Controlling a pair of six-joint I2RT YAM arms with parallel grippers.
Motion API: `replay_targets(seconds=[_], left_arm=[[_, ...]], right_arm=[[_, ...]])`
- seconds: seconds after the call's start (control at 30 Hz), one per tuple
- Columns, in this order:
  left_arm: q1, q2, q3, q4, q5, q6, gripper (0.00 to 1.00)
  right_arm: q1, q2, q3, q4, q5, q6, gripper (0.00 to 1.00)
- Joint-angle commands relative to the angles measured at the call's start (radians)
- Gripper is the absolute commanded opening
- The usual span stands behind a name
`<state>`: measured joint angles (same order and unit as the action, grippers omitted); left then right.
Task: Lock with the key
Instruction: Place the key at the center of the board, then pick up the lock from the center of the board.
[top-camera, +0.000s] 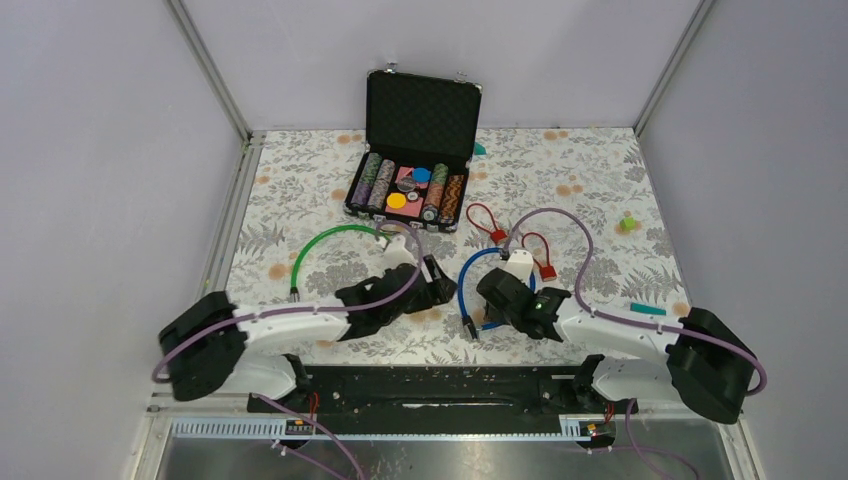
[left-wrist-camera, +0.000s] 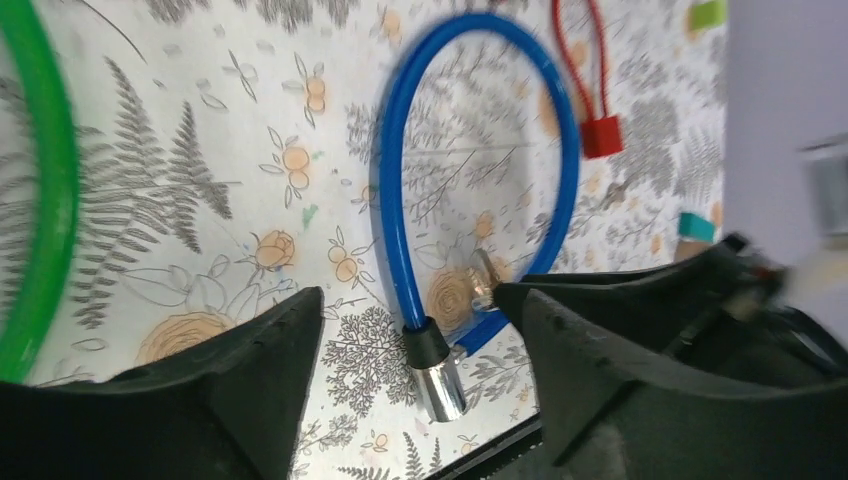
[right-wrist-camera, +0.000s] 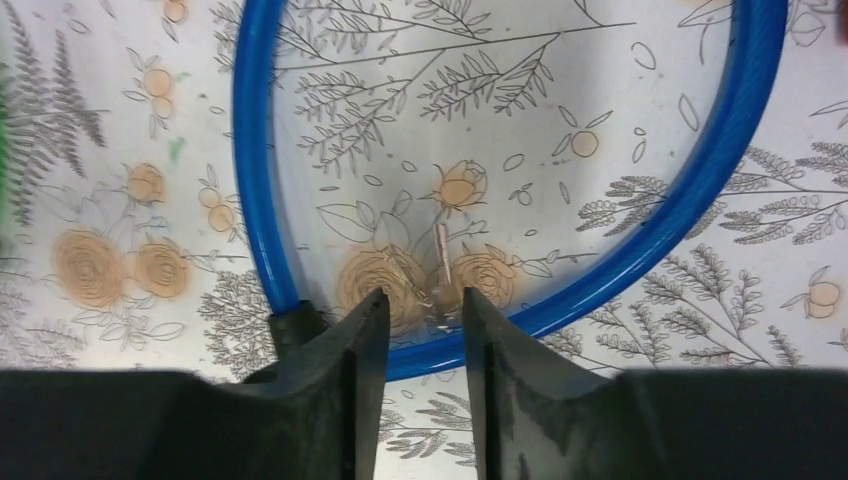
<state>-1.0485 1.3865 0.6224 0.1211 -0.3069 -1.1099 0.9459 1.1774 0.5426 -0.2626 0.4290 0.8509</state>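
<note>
currently the blue cable lock (top-camera: 461, 285) lies as an open loop on the floral table (top-camera: 600, 200), in the lower middle of the top view, between the two arms. in the left wrist view its black-collared metal end (left-wrist-camera: 440, 385) sits at the bottom centre, unplugged. the key (right-wrist-camera: 443, 258), small and silvery, lies flat on the cloth inside the loop, close to the cable's lower curve.

the right gripper (right-wrist-camera: 422, 300) is low over the cloth with its jaws parted by a narrow gap. the key is just ahead of its fingertips (right-wrist-camera: 372, 305), and nothing is clamped between them. the left gripper (left-wrist-camera: 410, 300) is released, its jaws spread wide. the cable's metal end shows in the gap, and nothing is grasped.

a green cable lock (top-camera: 305, 255) curves at centre left of the top view. a red seal (top-camera: 548, 270) lies right of the blue loop, and an open chip case (top-camera: 420, 105) stands at upper centre.
</note>
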Motion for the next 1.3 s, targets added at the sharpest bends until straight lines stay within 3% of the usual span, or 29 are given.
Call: replay_targets(seconds=[0.0,0.07,0.13,0.3,0.47,0.57,0.83,1.03,1.27], left_arm=[[-0.004,-0.221,-0.046,-0.081,-0.174,0.105,0.82],[-0.004,-0.339,-0.062,-0.141,-0.218,0.151,0.95],[-0.004,-0.46,-0.073,-0.211,-0.265,0.184,0.99],[-0.003,-0.747,-0.07,-0.36,-0.315,0.296,0.99],[-0.003,-0.916,-0.017,-0.503,-0.31,0.365,0.99],[-0.003,-0.981,0.023,-0.574,-0.311,0.381,0.99],[-0.003,-1.092,0.048,-0.677,-0.341,0.379,0.99],[-0.003,-1.142,0.025,-0.705,-0.353,0.363,0.99],[-0.003,-1.148,0.016,-0.713,-0.349,0.354,0.99]], right_arm=[[-0.008,0.024,0.09,-0.059,0.003,0.024,0.53],[-0.007,0.001,0.116,-0.068,0.018,0.001,0.67],[-0.007,-0.019,0.14,-0.067,0.028,-0.027,0.72],[0.003,0.051,0.245,-0.013,-0.068,-0.079,0.72],[0.076,0.307,0.466,-0.035,-0.08,-0.095,0.68],[0.116,0.475,0.649,-0.103,-0.06,-0.048,0.58],[0.18,0.85,1.047,-0.346,0.049,-0.02,0.57],[0.181,1.003,1.172,-0.445,0.093,-0.012,0.48],[0.181,1.062,1.165,-0.465,0.099,0.012,0.46]])
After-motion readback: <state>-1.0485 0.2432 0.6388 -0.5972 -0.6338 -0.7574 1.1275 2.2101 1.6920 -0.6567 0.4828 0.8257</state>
